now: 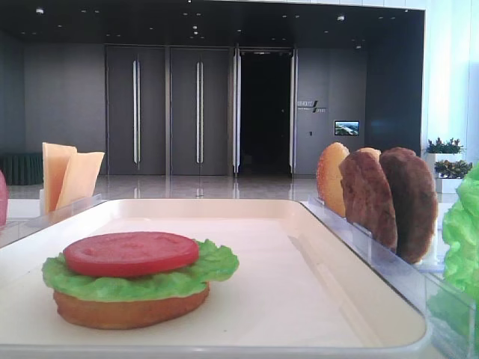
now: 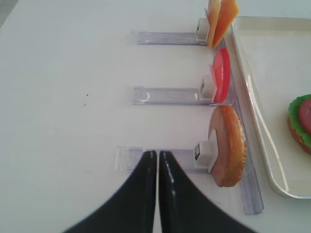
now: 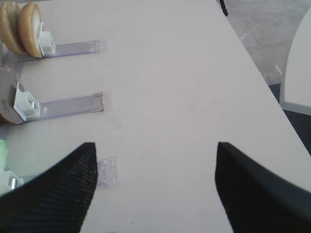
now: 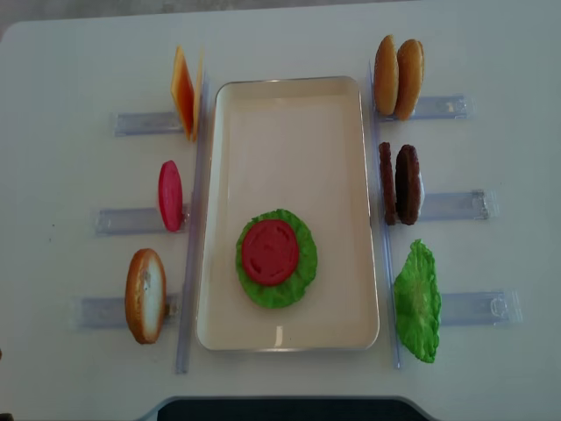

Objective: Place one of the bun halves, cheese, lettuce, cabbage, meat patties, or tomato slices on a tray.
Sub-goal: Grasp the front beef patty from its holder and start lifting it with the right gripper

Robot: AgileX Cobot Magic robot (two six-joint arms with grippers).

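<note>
Fingers of my left gripper (image 2: 158,160) are pressed together with nothing between them, hanging over the bare end of a clear holder (image 2: 133,158) on the white table (image 2: 68,97). Just ahead along that same holder stands a bun half (image 2: 228,145) on edge, propped by a small white clip (image 2: 203,154); its broad face looks back at my claw and its long axis runs across the line of approach. I judge that a pinch on it needs the jaws spread first and brought over its rim. Beyond the bun lies the tray (image 2: 252,97).

My right gripper (image 3: 155,160) is spread wide and holds nothing, over open table on the far side, with the two patties (image 4: 400,184), another pair of buns (image 4: 399,77) and a lettuce leaf (image 4: 416,303) standing in holders on its side.

On the left side, past the bun, a tomato slice (image 2: 222,75) and the cheese slices (image 2: 221,22) stand in their own holders.

Inside the tray sits a stack: bun base (image 1: 131,310), lettuce (image 1: 172,280), then tomato (image 1: 131,253) on top. For the left-side pieces the left arm is plainly nearer.
</note>
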